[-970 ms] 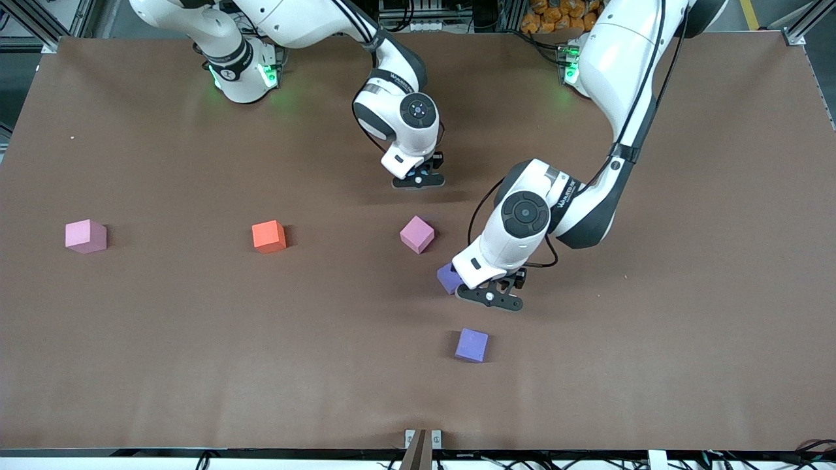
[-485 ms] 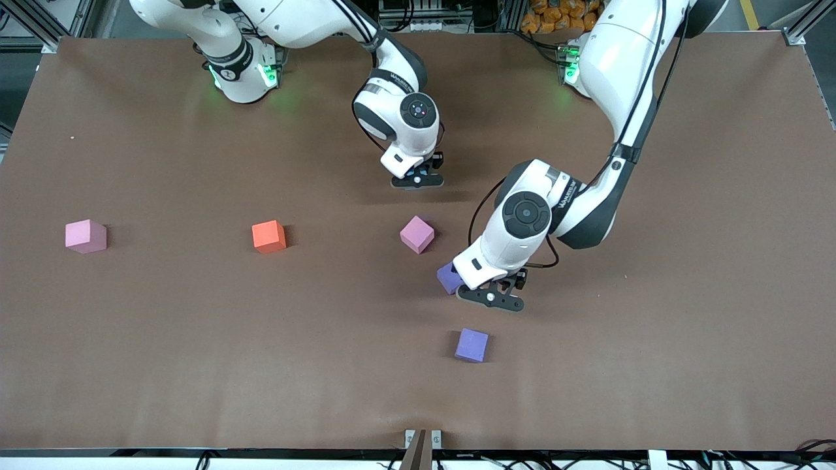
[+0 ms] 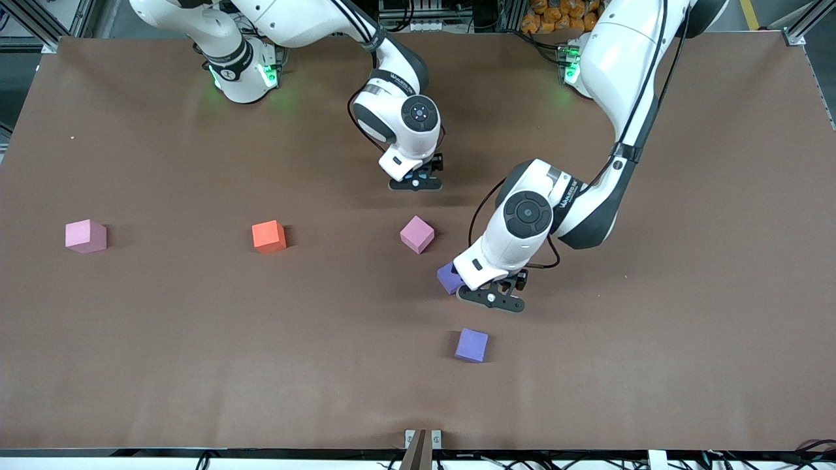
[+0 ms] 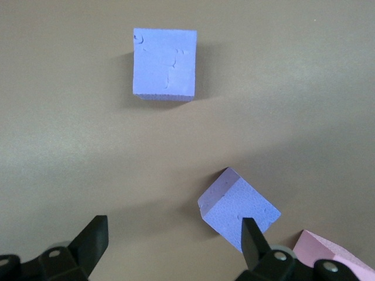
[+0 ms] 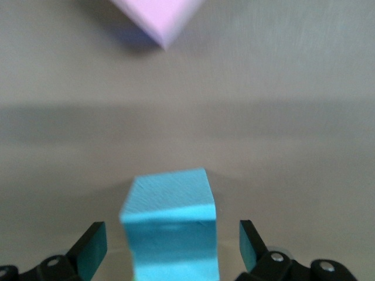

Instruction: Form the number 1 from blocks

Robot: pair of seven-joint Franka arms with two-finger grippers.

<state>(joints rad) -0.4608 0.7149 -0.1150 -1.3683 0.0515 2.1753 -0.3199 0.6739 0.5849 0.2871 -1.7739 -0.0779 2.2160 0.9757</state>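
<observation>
Your right gripper [image 3: 415,183] hangs low with its fingers spread, a light blue block [image 5: 170,219] between them untouched. Your left gripper [image 3: 490,297] points down, fingers spread and empty, just beside a purple block [image 3: 449,277]. A second purple block [image 3: 471,344] lies nearer the front camera; a pink block [image 3: 417,234] sits between the grippers. You have open table [image 3: 686,326] toward the left arm's end. The orange block [image 3: 268,235] and another pink block [image 3: 85,235] sit toward the right arm's end.
</observation>
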